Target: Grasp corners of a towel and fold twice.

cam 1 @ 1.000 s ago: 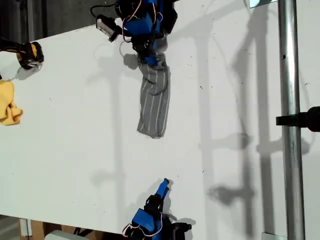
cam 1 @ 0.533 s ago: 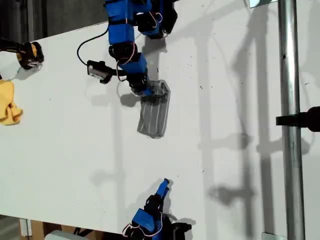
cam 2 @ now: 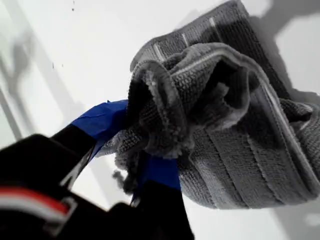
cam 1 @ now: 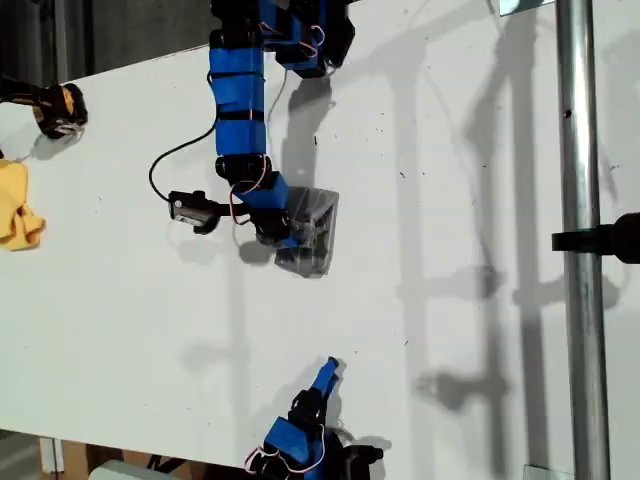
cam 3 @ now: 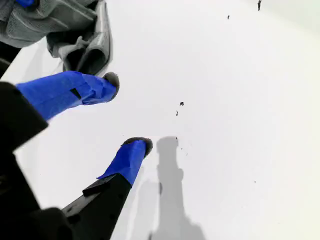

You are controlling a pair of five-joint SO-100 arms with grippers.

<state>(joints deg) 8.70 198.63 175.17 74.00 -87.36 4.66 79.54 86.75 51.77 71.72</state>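
The towel (cam 1: 312, 232), dark grey with thin white stripes, lies bunched and doubled over in a short heap at the table's middle in the exterior view. My first gripper (cam 1: 284, 238) reaches in from the far edge and is shut on a gathered end of the towel (cam 2: 225, 125); its blue fingers (cam 2: 102, 120) pinch the thick fold, and I cannot pick out the corners in the bunching. My second gripper (cam 1: 328, 372) rests near the table's front edge, open with nothing between its fingertips (cam 3: 110, 80). The towel (cam 3: 65, 25) lies well beyond it.
A small yellow cloth (cam 1: 18, 215) lies at the exterior view's left edge, with a black and yellow object (cam 1: 60, 108) behind it. A metal pole (cam 1: 580, 240) with a black clamp (cam 1: 610, 238) runs down the exterior view's right side.
My first arm has stretched from the far edge toward the table's middle, carrying the held towel end over the rest. The long strip is now a short doubled heap. My second arm has not moved.
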